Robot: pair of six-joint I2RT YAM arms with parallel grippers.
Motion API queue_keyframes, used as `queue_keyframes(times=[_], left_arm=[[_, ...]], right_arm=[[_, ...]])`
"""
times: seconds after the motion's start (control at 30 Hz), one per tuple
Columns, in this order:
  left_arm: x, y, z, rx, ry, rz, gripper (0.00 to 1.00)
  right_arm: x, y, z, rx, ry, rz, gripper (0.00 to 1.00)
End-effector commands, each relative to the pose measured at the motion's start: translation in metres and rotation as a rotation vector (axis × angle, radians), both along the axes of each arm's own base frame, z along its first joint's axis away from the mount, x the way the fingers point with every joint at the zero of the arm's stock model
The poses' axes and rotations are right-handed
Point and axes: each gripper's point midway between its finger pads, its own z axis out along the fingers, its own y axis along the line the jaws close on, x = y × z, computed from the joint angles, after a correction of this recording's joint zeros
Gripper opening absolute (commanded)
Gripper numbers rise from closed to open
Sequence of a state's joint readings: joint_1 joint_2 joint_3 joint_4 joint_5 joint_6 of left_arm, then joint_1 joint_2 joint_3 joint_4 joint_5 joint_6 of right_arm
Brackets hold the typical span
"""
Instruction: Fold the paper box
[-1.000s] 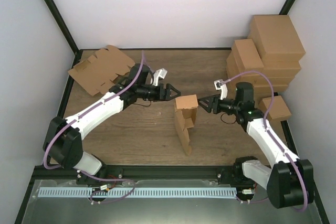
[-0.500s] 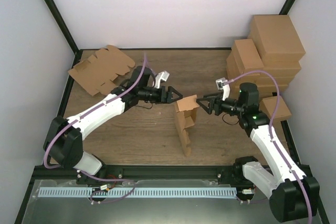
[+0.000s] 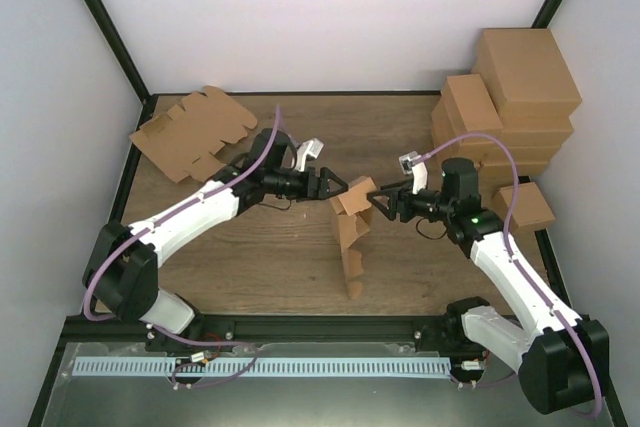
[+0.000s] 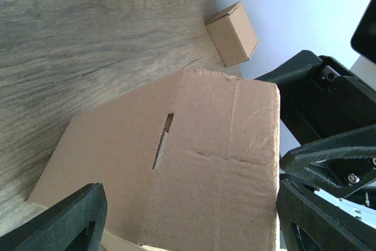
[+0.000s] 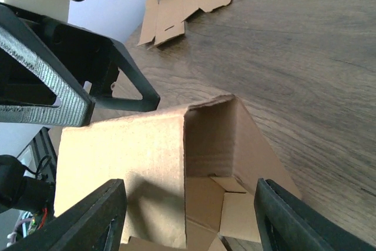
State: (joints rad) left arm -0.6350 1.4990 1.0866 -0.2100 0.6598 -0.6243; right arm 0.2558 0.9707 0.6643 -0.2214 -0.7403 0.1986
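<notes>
The paper box stands upright mid-table, partly folded, with a long flap hanging toward the front. My left gripper is open at the box's upper left. My right gripper is open at its upper right. In the left wrist view a slotted box panel fills the space in front of the open gripper. Its right edge is close to one finger. In the right wrist view the box's open end sits in front of the open gripper. I cannot tell if any finger touches the cardboard.
A pile of flat notched blanks lies at the back left. Stacked brown cartons stand at the back right, with a small carton beside the right arm. White walls close in the table on three sides.
Both grippers have closed in on the box top, the left one moving right and the right one moving left. The box top has shifted slightly left.
</notes>
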Motion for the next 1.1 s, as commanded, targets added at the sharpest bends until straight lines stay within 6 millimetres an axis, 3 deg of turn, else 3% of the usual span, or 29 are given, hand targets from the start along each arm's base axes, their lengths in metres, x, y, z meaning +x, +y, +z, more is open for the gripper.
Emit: queue_keyframes(times=[0.0, 0.37, 0.83, 1.07], left_arm=[[-0.003, -0.002, -0.012, 0.013, 0.013, -0.016, 0.82], [-0.001, -0.005, -0.022, 0.023, 0.024, -0.025, 0.82], [-0.001, -0.008, -0.034, 0.030, 0.042, -0.037, 0.82], [0.001, -0.009, -0.033, 0.029, 0.037, -0.037, 0.82]], right_arm=[[0.007, -0.002, 0.002, -0.029, -0.017, -0.036, 0.61], [0.008, 0.001, -0.001, -0.039, -0.025, -0.043, 0.62], [-0.010, 0.000, -0.010, -0.009, 0.051, -0.034, 0.63], [-0.023, 0.002, -0.010, 0.030, 0.100, -0.016, 0.69]])
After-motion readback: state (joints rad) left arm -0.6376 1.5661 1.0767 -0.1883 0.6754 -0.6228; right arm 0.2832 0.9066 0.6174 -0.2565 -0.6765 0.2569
